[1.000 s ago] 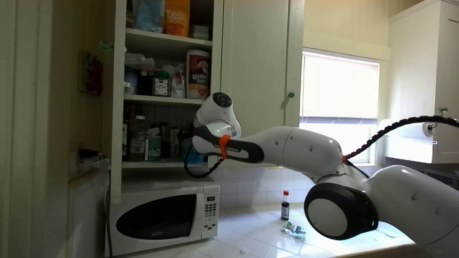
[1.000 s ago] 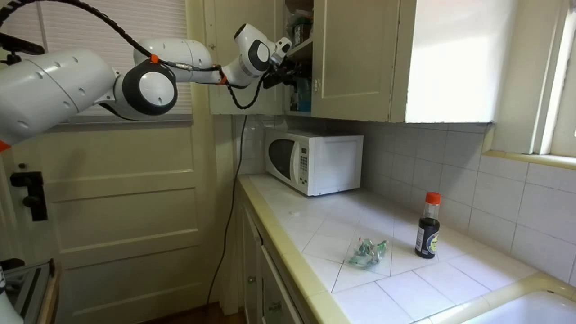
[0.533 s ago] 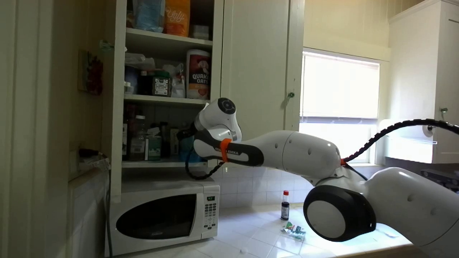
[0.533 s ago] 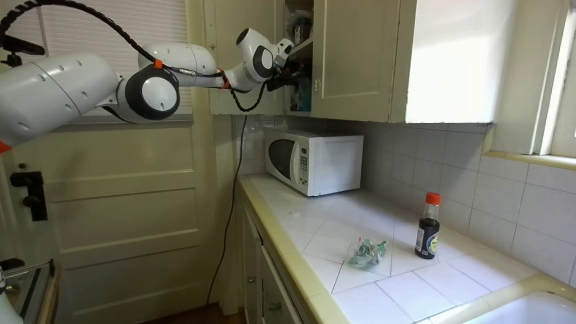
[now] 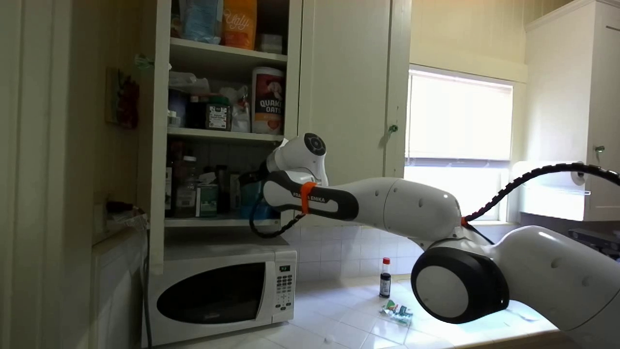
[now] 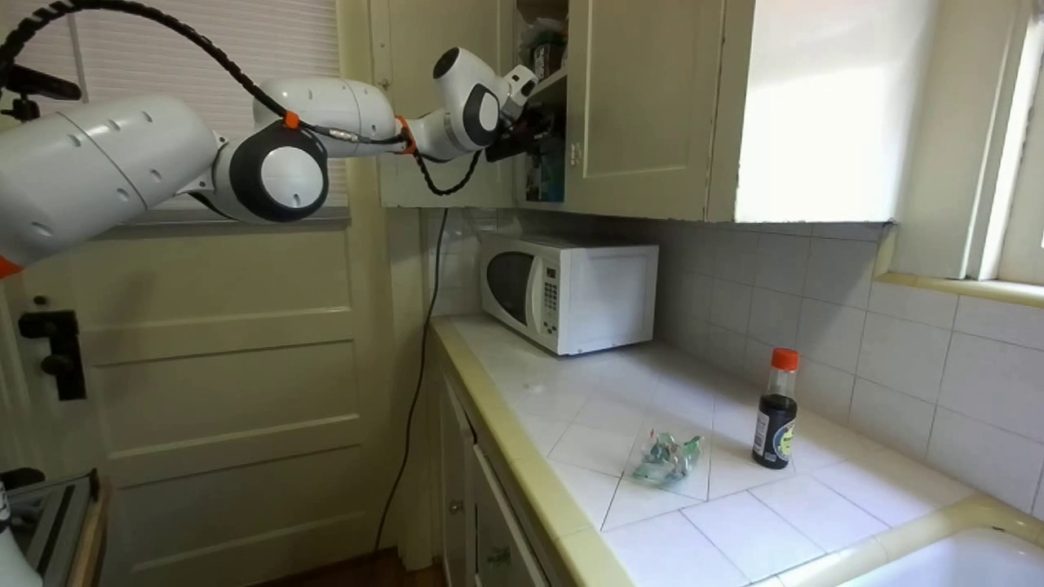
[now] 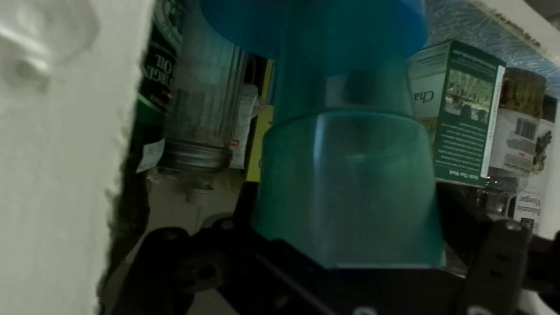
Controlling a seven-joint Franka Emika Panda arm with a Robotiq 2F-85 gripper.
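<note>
A translucent teal cup (image 7: pixel 350 188) fills the middle of the wrist view, with a wider blue piece (image 7: pixel 350 26) beyond it. My gripper (image 7: pixel 345 186) straddles the cup, its black fingers (image 7: pixel 246 203) spread wide along both sides. No clear gap shows between fingers and cup, so whether they press on it is unclear. In an exterior view the blue-teal stack (image 5: pixel 254 206) appears to stand on the cupboard's bottom shelf (image 5: pixel 213 222), partly behind the arm. There the black gripper (image 5: pixel 253 177) sits at its top; in another exterior view the gripper (image 6: pixel 530 134) is dark and half hidden.
A green tea box (image 7: pixel 470 113) and jars stand beside the cup. A glass jar (image 7: pixel 203 96) and dark oil bottle (image 7: pixel 155 78) are opposite, beside the pale cupboard frame (image 7: pixel 57 175). Below are the microwave (image 5: pixel 218 291), soy sauce bottle (image 6: pixel 775 416) and plastic bag (image 6: pixel 667 458).
The wrist and forearm first came down a little, then shifted slightly right and up in an exterior view. The teal stack's base looks unmoved on the shelf.
</note>
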